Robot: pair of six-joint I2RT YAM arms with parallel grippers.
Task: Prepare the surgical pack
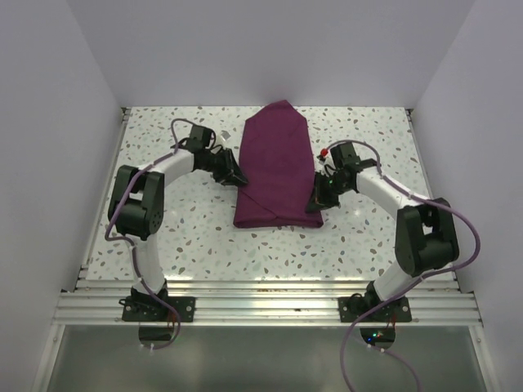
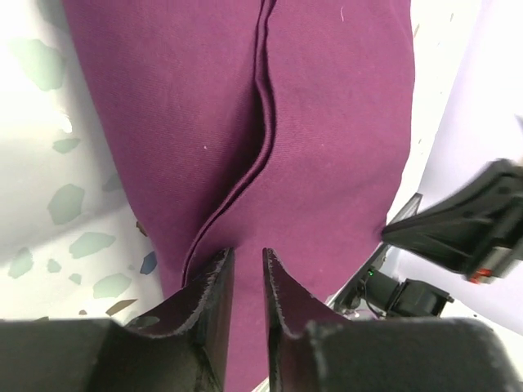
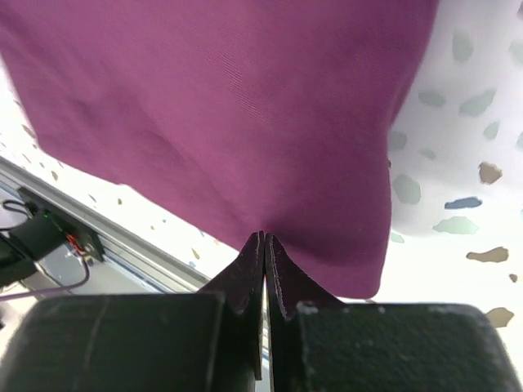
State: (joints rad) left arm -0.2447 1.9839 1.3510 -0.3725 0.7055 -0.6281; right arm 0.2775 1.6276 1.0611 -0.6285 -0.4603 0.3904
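The surgical pack (image 1: 278, 163) is a deep purple cloth folded into a long shape, pointed at the far end, lying mid-table. My left gripper (image 1: 238, 177) is at its left edge. In the left wrist view the jaws (image 2: 248, 251) stand narrowly apart with cloth (image 2: 327, 147) filling the gap, and a fold line runs up from the left fingertip. At the near right corner, my right gripper (image 1: 317, 202) has its jaws (image 3: 264, 234) pressed together at the cloth's edge (image 3: 245, 106), which lies smooth beneath the tips.
The speckled white table (image 1: 188, 237) is walled in on the left, right and far sides. An aluminium rail (image 1: 261, 298) runs along the near edge and also shows in the right wrist view (image 3: 122, 237). The right arm (image 2: 466, 220) appears across the cloth in the left wrist view.
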